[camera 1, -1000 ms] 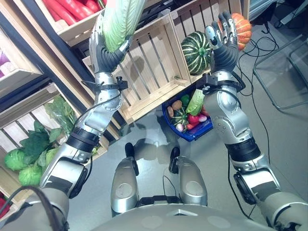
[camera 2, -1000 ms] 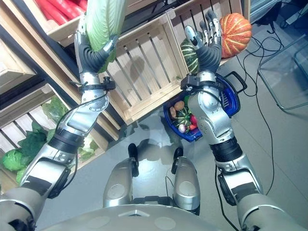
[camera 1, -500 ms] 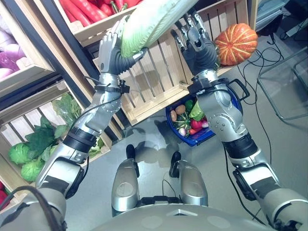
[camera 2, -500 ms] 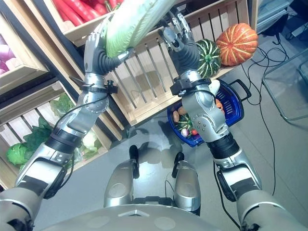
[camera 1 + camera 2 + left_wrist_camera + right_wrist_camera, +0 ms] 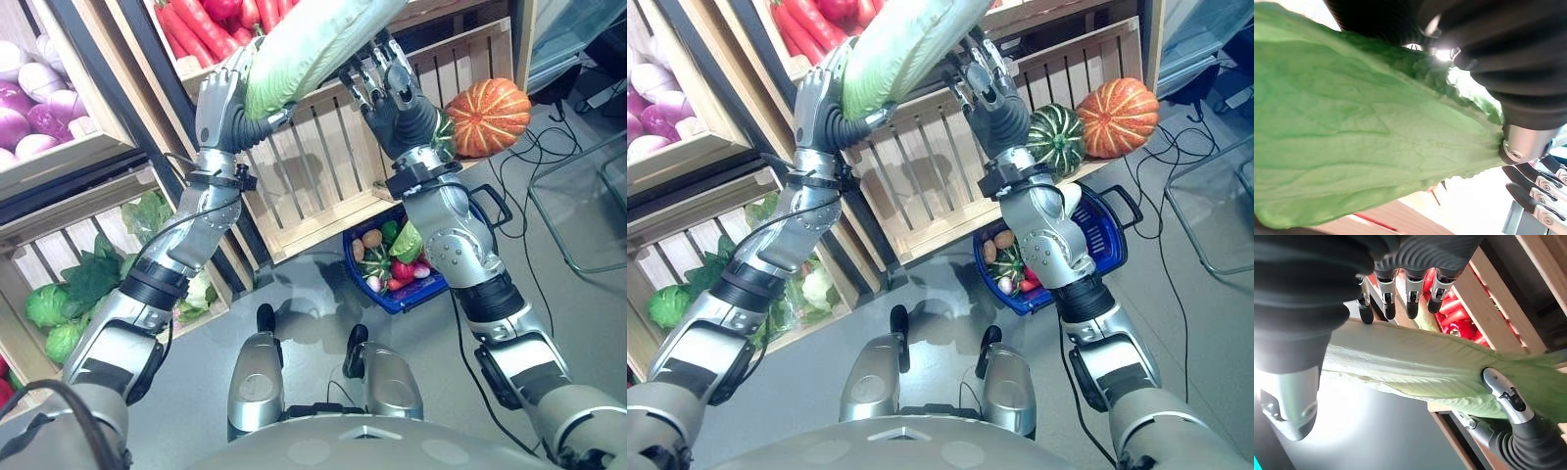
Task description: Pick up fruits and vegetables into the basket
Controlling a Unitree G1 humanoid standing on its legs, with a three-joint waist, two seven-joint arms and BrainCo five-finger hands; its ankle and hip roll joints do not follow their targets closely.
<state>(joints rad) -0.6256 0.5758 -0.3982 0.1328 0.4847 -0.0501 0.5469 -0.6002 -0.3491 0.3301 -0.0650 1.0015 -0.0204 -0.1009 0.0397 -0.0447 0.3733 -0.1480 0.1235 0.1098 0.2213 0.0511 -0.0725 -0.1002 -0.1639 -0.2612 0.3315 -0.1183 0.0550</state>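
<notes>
Currently the top of the long pale-green leafy cabbage (image 5: pixel 313 44) is cut off by the frame edge. Left robot hand (image 5: pixel 223 93) has fingers and thumb curled round its lower end, held high before the wooden slatted crates (image 5: pixel 313 166). Right robot hand (image 5: pixel 387 88) sits just beside the cabbage, fingers straight and spread, not clasping it.

Versus a second ago, the right hand moved from near the orange pumpkin (image 5: pixel 488 116) over to the cabbage.

Blue plastic basket (image 5: pixel 1102 240) sits on the floor below, partly hidden behind the right forearm, already holding mixed produce; grey floor around it is open.
</notes>
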